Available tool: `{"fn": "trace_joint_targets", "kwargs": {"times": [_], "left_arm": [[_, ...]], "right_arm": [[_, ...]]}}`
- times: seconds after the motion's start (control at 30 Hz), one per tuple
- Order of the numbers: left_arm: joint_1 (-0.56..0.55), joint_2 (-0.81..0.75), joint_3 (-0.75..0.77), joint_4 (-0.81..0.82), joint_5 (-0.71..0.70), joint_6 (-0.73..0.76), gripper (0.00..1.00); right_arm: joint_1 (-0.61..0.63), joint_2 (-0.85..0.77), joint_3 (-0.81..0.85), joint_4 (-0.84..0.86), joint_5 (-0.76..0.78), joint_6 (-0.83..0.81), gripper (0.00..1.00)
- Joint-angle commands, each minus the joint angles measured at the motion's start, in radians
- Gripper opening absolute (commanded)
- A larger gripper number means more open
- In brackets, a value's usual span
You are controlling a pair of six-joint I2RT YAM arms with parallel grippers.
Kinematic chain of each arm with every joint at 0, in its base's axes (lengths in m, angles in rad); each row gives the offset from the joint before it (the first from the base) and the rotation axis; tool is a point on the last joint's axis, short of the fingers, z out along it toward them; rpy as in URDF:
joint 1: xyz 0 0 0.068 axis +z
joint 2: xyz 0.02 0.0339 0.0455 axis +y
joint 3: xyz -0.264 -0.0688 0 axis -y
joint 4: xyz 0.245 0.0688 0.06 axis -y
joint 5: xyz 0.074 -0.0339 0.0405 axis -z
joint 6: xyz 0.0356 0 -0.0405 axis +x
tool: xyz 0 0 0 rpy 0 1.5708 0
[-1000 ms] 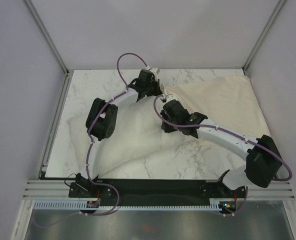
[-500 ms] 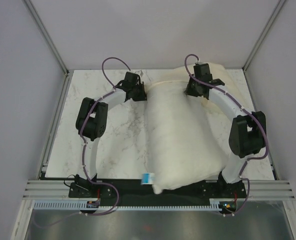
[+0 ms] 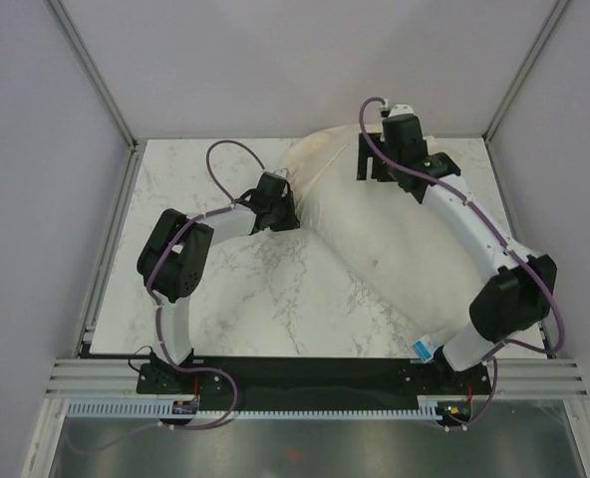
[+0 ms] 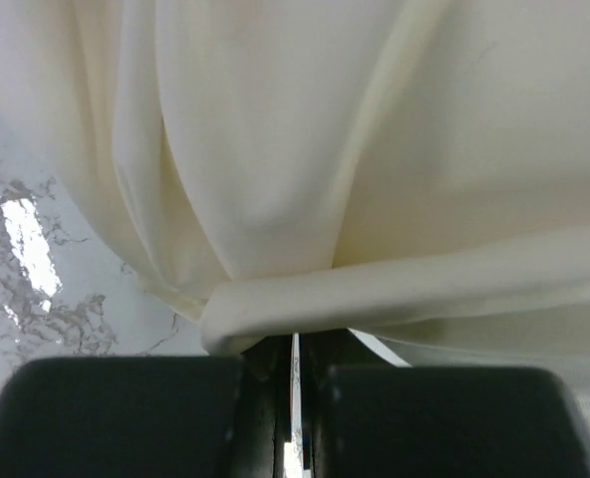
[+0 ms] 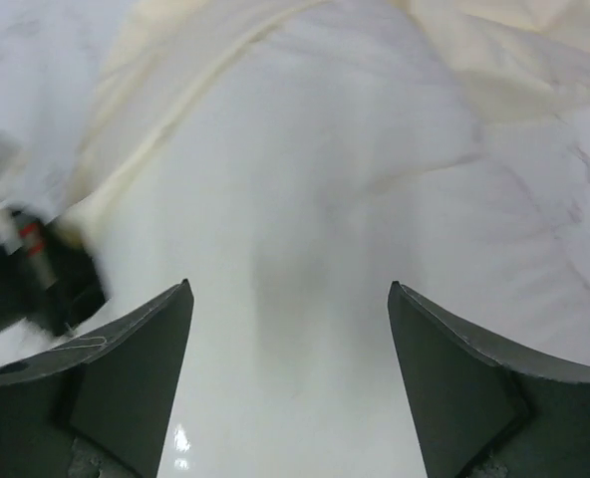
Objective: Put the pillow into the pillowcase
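Note:
The plump off-white pillow point(image 3: 395, 269) lies slantwise from the far middle of the table to the right arm's base, its blue tag point(image 3: 422, 348) at the near end. The cream pillowcase point(image 3: 320, 164) wraps its far end; where the cloth stops I cannot tell. My left gripper point(image 3: 281, 211) is at the bundle's left side, shut on a folded edge of the pillowcase point(image 4: 395, 289), which bunches over the left gripper point(image 4: 295, 349). My right gripper point(image 3: 373, 169) hovers over the far end. The right gripper point(image 5: 287, 286) is wide open with nothing in it, above a blurred white surface.
The white marble table point(image 3: 225, 289) shows bare to the left of the bundle. Grey walls close in the back and sides, with metal rails at the table's left edge point(image 3: 106, 269). The arms' black base bar point(image 3: 305, 373) runs along the near edge.
The right gripper has let go of the cloth and opened, lifting a little. The pillow's tag end swung from the near middle toward the right arm's base. The left gripper kept its hold and came nearer.

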Motion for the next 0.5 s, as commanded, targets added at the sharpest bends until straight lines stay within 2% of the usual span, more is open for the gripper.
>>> {"fn": "trace_joint_targets", "kwargs": {"times": [0.0, 0.2, 0.33, 0.47], "left_arm": [[-0.018, -0.055, -0.041, 0.037, -0.098, -0.044, 0.02], [-0.018, -0.112, -0.058, 0.029, -0.172, -0.021, 0.02], [-0.018, -0.137, -0.052, 0.012, -0.174, -0.019, 0.02], [-0.018, -0.137, -0.034, -0.003, -0.165, -0.022, 0.02]], "right_arm": [[0.206, -0.164, -0.069, 0.0, 0.02, -0.16, 0.88], [0.367, -0.189, -0.273, 0.069, 0.082, -0.242, 0.92], [0.439, -0.073, -0.324, 0.078, 0.286, -0.233, 0.94], [0.446, 0.021, -0.356, 0.141, 0.375, -0.237, 0.98]]}}
